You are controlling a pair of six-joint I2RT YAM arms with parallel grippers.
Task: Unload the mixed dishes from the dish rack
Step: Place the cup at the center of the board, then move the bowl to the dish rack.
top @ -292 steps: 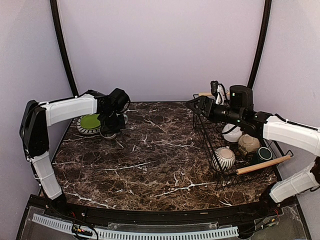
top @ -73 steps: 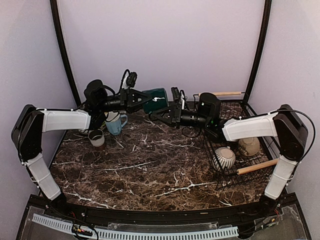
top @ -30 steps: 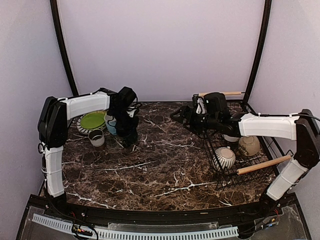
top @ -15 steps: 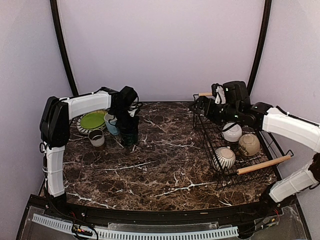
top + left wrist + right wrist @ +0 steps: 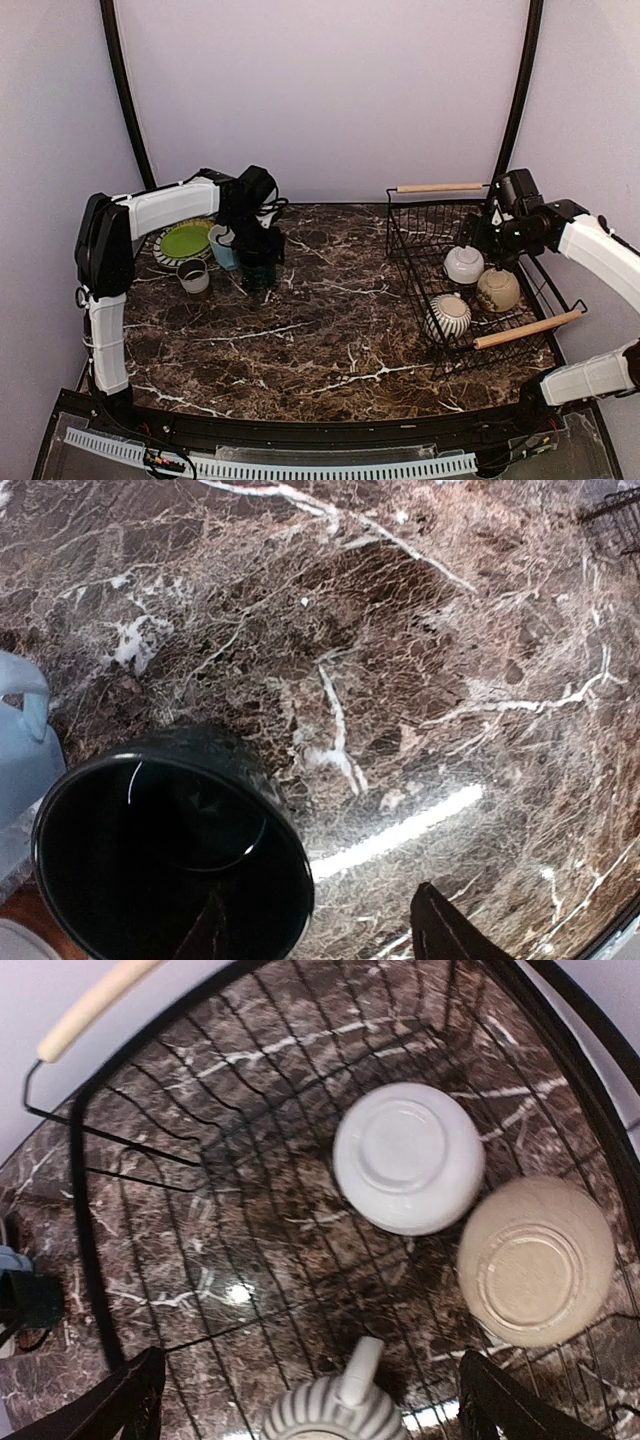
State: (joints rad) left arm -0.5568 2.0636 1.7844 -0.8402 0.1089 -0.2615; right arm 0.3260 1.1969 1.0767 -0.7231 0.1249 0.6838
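The dark green mug (image 5: 256, 270) stands upright on the marble next to the light blue mug (image 5: 224, 246). My left gripper (image 5: 258, 250) hovers over it, open. In the left wrist view one finger (image 5: 213, 932) dips inside the dark green mug (image 5: 170, 850) and the other finger (image 5: 440, 935) stands well outside, neither pressing the wall. My right gripper (image 5: 487, 240) hangs open and empty above the dish rack (image 5: 420, 230). Below it lie an upturned white bowl (image 5: 408, 1157), a beige bowl (image 5: 535, 1260) and a striped grey dish (image 5: 335, 1410) with a handle.
A lime-green plate (image 5: 185, 241) and a small grey cup (image 5: 193, 277) sit at the far left by the mugs. The rack's wooden handles (image 5: 437, 187) stand at its far and near sides. A wire wall (image 5: 80, 1210) runs along the rack's left.
My left gripper has opened and let go of the dark green mug, which now stands on the table. My right arm has swung right, over the rack.
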